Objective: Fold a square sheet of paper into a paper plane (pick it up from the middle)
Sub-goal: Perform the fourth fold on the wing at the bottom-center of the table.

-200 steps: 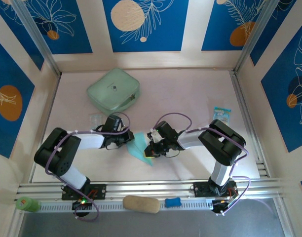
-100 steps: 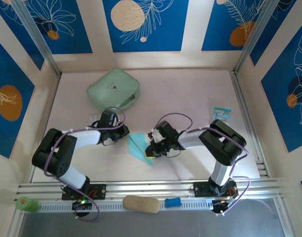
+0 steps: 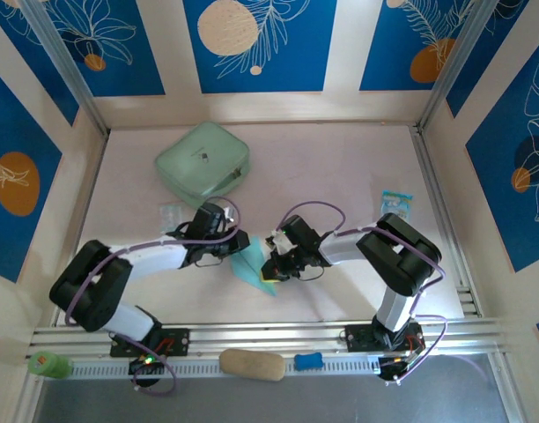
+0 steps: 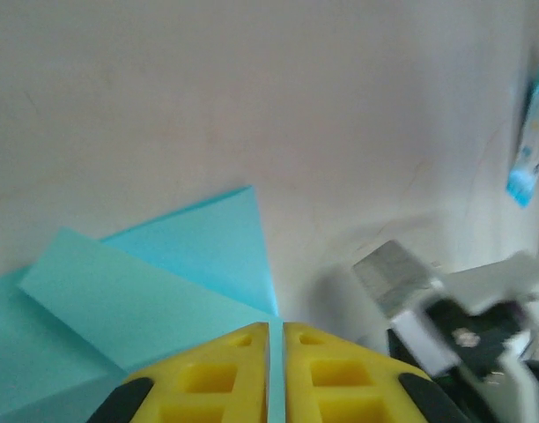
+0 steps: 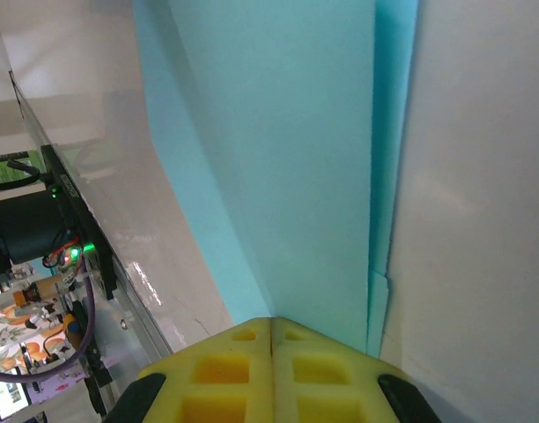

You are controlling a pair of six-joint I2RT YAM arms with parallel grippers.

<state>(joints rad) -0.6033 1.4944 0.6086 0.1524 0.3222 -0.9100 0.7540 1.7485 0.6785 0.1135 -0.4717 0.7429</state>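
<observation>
Finding 1, the work piece. Your plane point(image 3: 254, 271) lies flat on the table point(image 3: 340, 167), in the near middle, between the two grippers. It is a folded wedge of light cyan paper, and its point is toward the near edge. In the left wrist view, one layer lies over another and each shows a corner. In the right wrist view, a long straight crease runs away from the fingers.

Finding 2, left arm. Your left gripper point(image 3: 240, 248) is at the plane's far left edge. Its yellow fingers point(image 4: 208, 374) stand a sliver apart, and cyan shows through the slit. You cannot tell from these views whether paper is pinched there.

Finding 3, right arm. Your right gripper point(image 3: 269, 266) is at the plane's right side. Its fingers point(image 5: 225, 370) are pressed together with no gap, and the tip meets the paper. You cannot tell whether a layer is caught between them.

Finding 4, surroundings. A mint-green case point(image 3: 203, 163) sits well apart at the far left. A small printed packet point(image 3: 395, 203) lies near the right wall.
</observation>
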